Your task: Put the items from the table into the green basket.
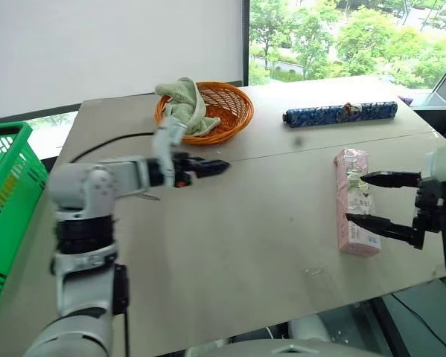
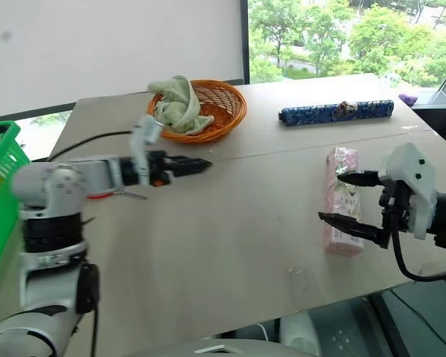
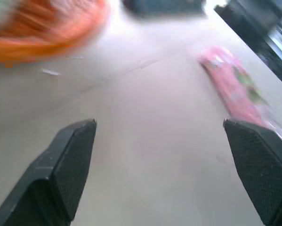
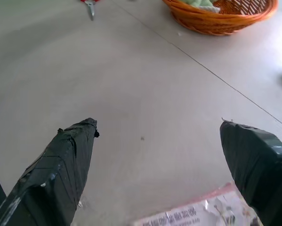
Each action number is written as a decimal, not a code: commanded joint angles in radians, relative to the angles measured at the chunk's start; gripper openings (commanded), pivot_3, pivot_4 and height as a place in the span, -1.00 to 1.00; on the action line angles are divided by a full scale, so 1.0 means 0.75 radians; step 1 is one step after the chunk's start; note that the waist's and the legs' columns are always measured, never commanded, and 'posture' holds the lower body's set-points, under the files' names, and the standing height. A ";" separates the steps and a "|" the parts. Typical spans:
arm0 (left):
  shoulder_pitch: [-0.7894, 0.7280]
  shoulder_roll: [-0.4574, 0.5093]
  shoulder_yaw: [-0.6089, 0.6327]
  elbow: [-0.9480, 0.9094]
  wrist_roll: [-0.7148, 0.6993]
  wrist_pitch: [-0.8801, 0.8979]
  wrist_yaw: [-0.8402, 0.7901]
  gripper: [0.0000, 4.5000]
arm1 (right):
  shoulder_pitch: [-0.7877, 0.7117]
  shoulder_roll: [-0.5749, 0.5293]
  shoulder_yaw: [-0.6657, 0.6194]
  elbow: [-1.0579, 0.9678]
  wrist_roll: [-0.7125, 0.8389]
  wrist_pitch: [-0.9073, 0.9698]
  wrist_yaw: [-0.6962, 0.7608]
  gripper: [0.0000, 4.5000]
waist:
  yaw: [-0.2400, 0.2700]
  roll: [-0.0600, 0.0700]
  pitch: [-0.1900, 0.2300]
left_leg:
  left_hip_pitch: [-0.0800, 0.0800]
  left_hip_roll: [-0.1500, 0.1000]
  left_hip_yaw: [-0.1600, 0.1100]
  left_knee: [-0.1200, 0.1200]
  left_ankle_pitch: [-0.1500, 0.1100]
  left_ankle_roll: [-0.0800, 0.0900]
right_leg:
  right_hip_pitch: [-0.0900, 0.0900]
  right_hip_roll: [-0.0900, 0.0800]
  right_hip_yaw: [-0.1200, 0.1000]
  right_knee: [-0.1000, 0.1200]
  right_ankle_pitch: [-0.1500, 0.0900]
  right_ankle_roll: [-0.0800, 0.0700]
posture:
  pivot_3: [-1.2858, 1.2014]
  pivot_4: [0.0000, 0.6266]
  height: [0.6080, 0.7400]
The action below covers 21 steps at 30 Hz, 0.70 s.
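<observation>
A long pink floral packet [image 1: 354, 201] lies on the right of the table [image 1: 245, 245]. My right gripper [image 1: 357, 198] is open, well above the table; the packet's edge [image 4: 202, 212] shows low between the fingers. The long dark blue roll [image 1: 340, 114] lies at the far right. My left gripper [image 1: 221, 166] hovers open and empty over the table's middle, pointing right. The red-handled scissors [image 2: 111, 195] lie partly hidden under the left forearm. At the left edge stands the green basket [image 1: 7, 216].
An orange wicker bowl [image 1: 221, 111] holding a pale green cloth [image 1: 184, 104] sits at the back centre. A black cable [image 1: 111, 141] runs across the table's left part. Windows stand behind the far edge.
</observation>
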 commanded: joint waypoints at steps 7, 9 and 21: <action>-0.138 -0.312 -0.392 0.149 0.092 -0.169 0.035 0.99 | 0.171 0.025 -0.154 -0.109 0.022 0.309 -0.217 1.00 | -0.075 0.002 -0.001 | 0.004 0.001 0.007 0.000 0.000 0.000 | 0.001 0.006 0.008 0.000 -0.002 0.004 | -0.16 -0.76 1.00; -0.166 -0.366 -0.450 0.214 0.124 -0.202 0.042 0.99 | 0.171 0.043 -0.155 -0.110 0.013 0.335 -0.262 1.00 | -0.083 0.003 -0.001 | 0.006 0.001 0.009 0.000 0.000 0.000 | 0.002 0.009 0.009 0.000 -0.003 0.004 | -0.17 -0.76 1.00; -0.440 -0.748 -0.427 0.695 0.269 -0.318 0.198 0.99 | 0.311 0.085 -0.272 -0.167 -0.036 0.394 -0.304 1.00 | -0.153 0.003 -0.001 | 0.006 -0.001 0.021 -0.001 -0.006 0.009 | 0.004 0.008 0.014 -0.004 -0.005 0.010 | -0.22 -0.78 1.00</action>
